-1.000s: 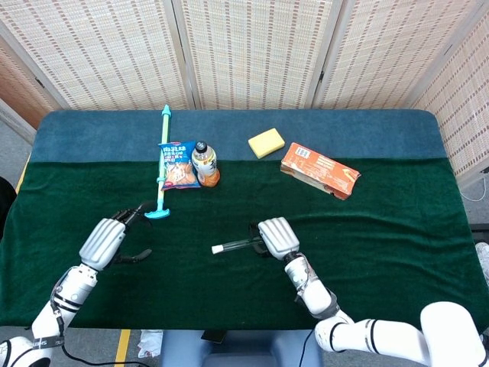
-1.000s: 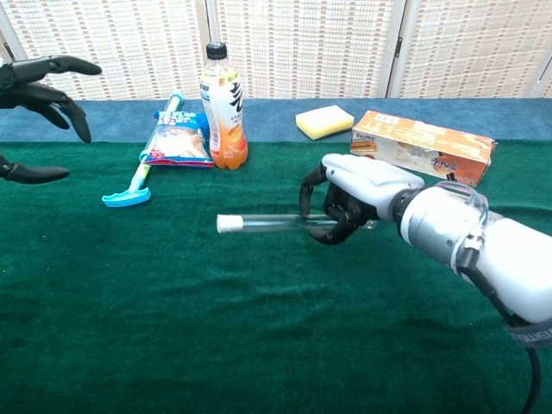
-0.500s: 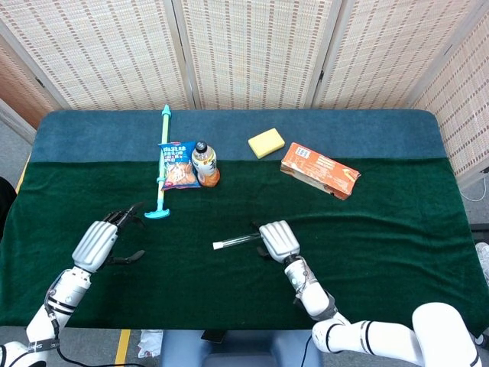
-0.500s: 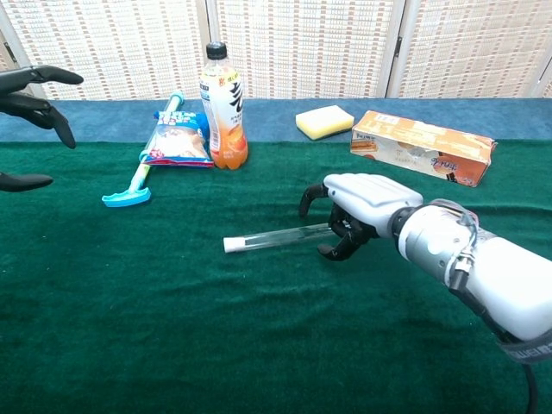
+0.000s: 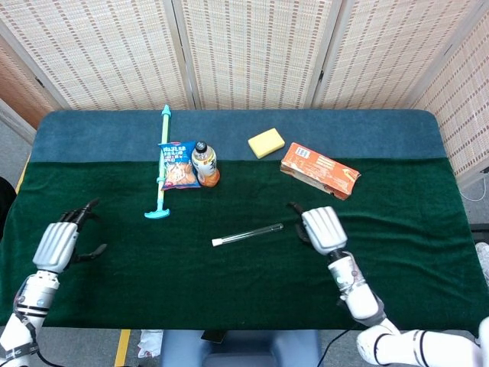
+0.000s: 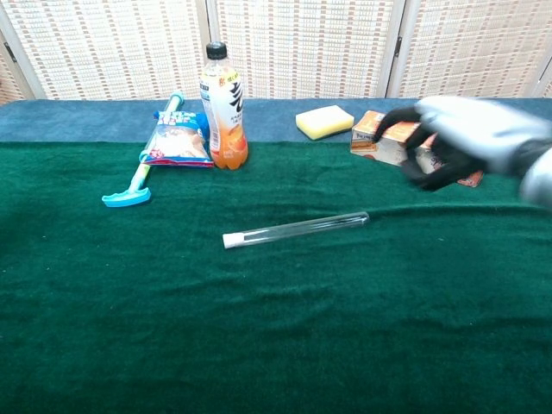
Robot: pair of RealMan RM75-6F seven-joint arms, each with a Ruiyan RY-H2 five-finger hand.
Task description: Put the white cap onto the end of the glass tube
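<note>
Tube [image 6: 296,229] lying before the bottle [image 6: 223,97]; snack bag [image 6: 178,137] sitting left of the bottle, sponge [image 6: 324,121] and box [image 5: 319,170] right.

My right hand [image 6: 466,138] is motion-blurred in the chest view, so I can't read its fingers there, and it covers part of the orange box [image 6: 388,142]. The frame's right edge cuts off its wrist. My left hand [image 5: 57,243] is missing from the chest view entirely. The print on the snack bag [image 5: 177,164] is too small to read.
</note>
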